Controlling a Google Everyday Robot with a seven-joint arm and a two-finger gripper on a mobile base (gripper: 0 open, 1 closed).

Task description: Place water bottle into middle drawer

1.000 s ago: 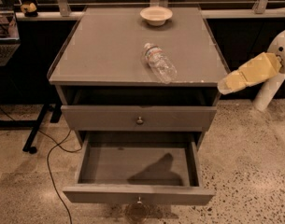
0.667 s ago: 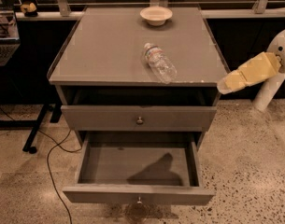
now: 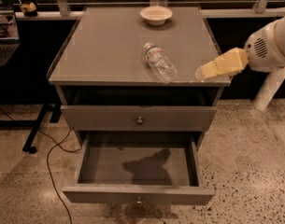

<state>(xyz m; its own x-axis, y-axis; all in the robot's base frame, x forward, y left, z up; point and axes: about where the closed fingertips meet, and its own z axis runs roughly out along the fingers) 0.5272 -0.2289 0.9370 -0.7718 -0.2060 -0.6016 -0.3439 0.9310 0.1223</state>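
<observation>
At 6 o'clock the middle drawer (image 3: 137, 194), shallow and grey, stands open. On the smooth desk (image 3: 104, 45) the crinkled clear water bottle (image 3: 159, 63) lies on its side. My pale pincer (image 3: 203, 71) hovers at its 3 o'clock; whether apart or together I cannot tell. A round cream bowl (image 3: 156, 15) sits at 12 o'clock.

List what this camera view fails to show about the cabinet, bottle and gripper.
Camera view:
- Upper drawer: shut, contents hidden behind its front.
- Middle drawer: rear part hidden under the upper drawer.
- Water bottle: label print too small to read.
- Gripper, at the cabinet top's right front corner: arm cut off by the right edge.
</observation>
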